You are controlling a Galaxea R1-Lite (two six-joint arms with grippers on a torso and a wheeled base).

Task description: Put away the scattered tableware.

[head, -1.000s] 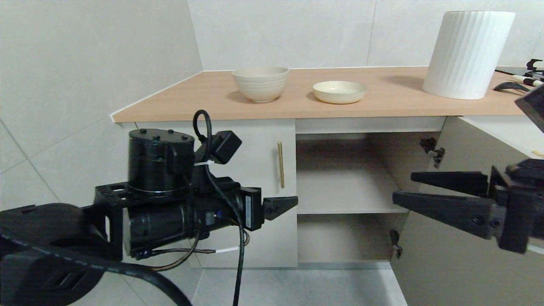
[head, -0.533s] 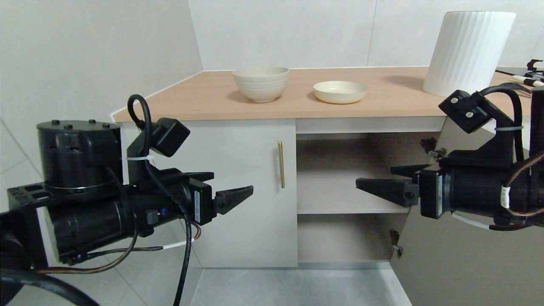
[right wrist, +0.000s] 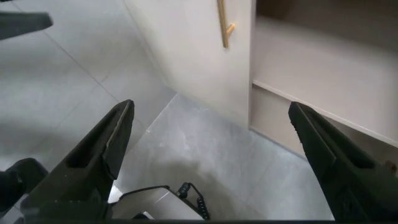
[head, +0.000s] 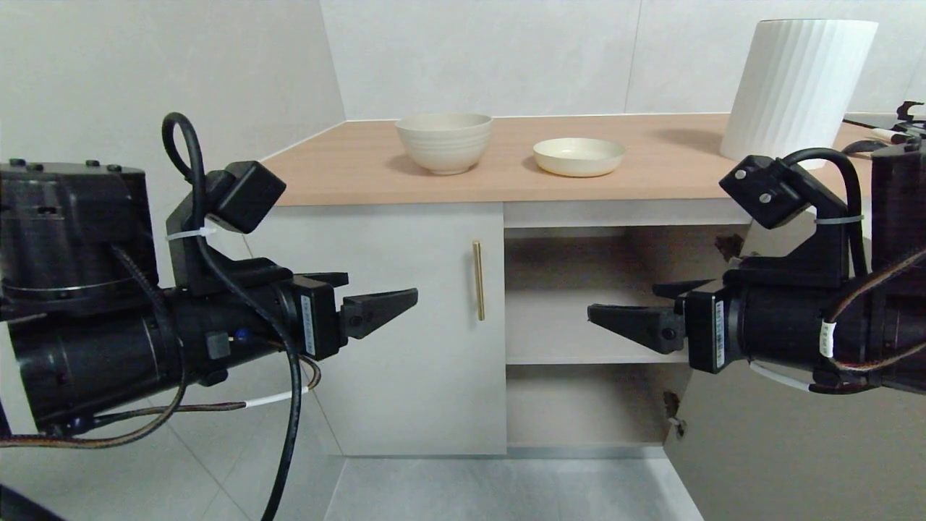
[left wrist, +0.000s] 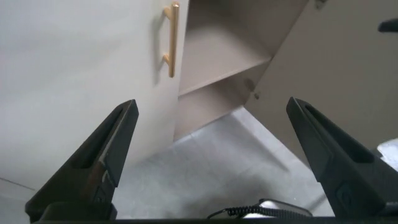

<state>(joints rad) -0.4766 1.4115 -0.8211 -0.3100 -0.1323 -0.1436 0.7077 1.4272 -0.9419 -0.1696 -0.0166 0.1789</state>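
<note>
A cream ribbed bowl (head: pixel 443 141) and a shallow cream plate (head: pixel 578 155) stand side by side on the wooden countertop (head: pixel 347 170). Both grippers hang below counter height in front of the cabinet, pointing at each other. My left gripper (head: pixel 376 289) is before the closed door, open and holding nothing; its wrist view shows the left gripper (left wrist: pixel 211 106) over floor tiles. My right gripper (head: pixel 626 302) is before the open compartment, open and holding nothing; its wrist view shows the right gripper (right wrist: pixel 210 107) over the floor too.
The cabinet's left door (head: pixel 419 325) is closed, with a brass handle (head: pixel 477 281). The right door (head: pixel 759 420) is swung open, baring a bare shelf (head: pixel 579 333). A tall white ribbed container (head: pixel 792 90) and dark utensils (head: pixel 893 134) stand on the counter at right.
My left gripper has drawn back to the left and risen a little. My right arm has swung leftward, with its wrist turned so the camera sits on top.
</note>
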